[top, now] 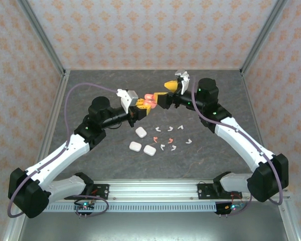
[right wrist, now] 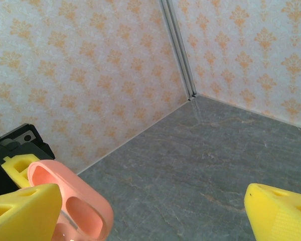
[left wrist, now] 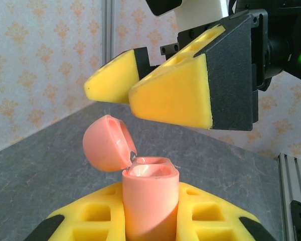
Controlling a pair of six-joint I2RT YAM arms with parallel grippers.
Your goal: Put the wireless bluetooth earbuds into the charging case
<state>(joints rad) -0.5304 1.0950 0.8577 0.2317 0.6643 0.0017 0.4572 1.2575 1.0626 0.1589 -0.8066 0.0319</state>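
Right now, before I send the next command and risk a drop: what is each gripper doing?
Left gripper: shut on the coral-pink plastic charging case, lid flipped open.
Right gripper: open, holding nothing, close to that case.

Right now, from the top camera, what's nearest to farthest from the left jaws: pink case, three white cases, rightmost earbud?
1. Pink case: clamped in the jaws of the left gripper.
2. Upper white case: just below it in the picture.
3. Two lower white cases: too close to call.
4. Rightmost white earbud: far right of the scatter.
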